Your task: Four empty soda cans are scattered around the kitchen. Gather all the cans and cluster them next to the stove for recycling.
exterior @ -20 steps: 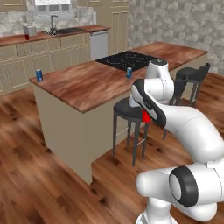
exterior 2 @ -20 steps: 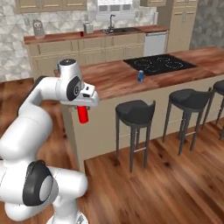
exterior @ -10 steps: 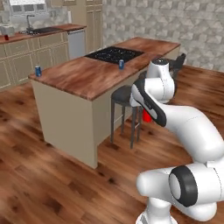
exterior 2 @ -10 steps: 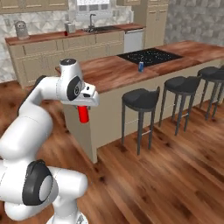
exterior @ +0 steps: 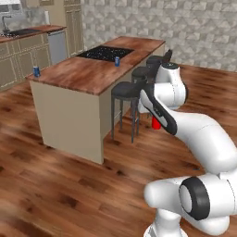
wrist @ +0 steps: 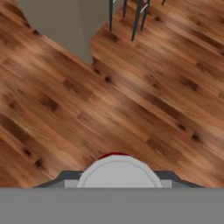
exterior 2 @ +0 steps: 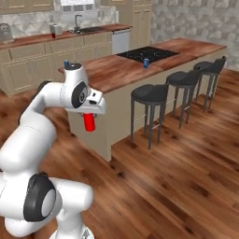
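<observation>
Farther away now, island (exterior: 88,76); gripper (exterior 2: 88,122) clamps red can (exterior 2: 88,122) (silvery top (wrist: 118,171) underneath).

Beyond the pincer stand three black stools (exterior 2: 150,93) in a row along the wooden island counter (exterior: 83,74), above a plank floor (wrist: 131,100), with the sink (exterior 2: 86,29) farther off.

can (exterior 2: 146,63) on island beside stove (exterior 2: 147,53) | stools (exterior 2: 149,94) in front
</observation>
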You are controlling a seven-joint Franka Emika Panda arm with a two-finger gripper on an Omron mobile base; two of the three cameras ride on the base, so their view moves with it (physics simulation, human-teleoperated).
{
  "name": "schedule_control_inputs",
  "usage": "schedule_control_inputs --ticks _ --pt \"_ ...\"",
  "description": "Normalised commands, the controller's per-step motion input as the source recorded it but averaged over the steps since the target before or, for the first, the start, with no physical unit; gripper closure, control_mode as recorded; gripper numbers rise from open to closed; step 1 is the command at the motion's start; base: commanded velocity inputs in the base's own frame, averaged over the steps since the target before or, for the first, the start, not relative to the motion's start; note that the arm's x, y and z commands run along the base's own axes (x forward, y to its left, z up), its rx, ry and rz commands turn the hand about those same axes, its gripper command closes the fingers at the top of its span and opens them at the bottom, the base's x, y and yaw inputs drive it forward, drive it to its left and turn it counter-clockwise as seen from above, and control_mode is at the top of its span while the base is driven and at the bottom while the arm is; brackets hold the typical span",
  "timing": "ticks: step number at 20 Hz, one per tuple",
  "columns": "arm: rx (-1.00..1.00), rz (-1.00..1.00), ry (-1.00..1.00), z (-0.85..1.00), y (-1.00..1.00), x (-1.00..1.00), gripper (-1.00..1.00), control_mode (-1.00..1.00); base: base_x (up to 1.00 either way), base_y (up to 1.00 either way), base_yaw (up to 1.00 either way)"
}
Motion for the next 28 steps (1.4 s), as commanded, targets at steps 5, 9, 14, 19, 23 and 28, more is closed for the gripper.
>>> schedule_control_inputs --ticks 5,9,14,19,23,28 --pt "0.0 0.0 0.0 0.0 0.0 0.0 1.0 1.0 0.59 1.0 -0.4" --pt "0.0 0.0 0.0 0.0 0.0 0.0 1.0 1.0 0.92 1.0 -0.42" --pt "0.0 0.0 0.0 0.0 0.0 0.0 1.0 1.0 0.85 1.0 -0.41" --pt "0.0 0.0 0.0 0.0 0.0 0.0 1.0 1.0 0.14 1.0 -0.34" --pt "0.0 0.0 0.0 0.0 0.0 0.0 1.0 1.0 -0.15 1.0 -0.25" --pt "0.0 0.0 0.0 0.0 0.0 0.0 1.0 1.0 -0.05 1.0 -0.26"
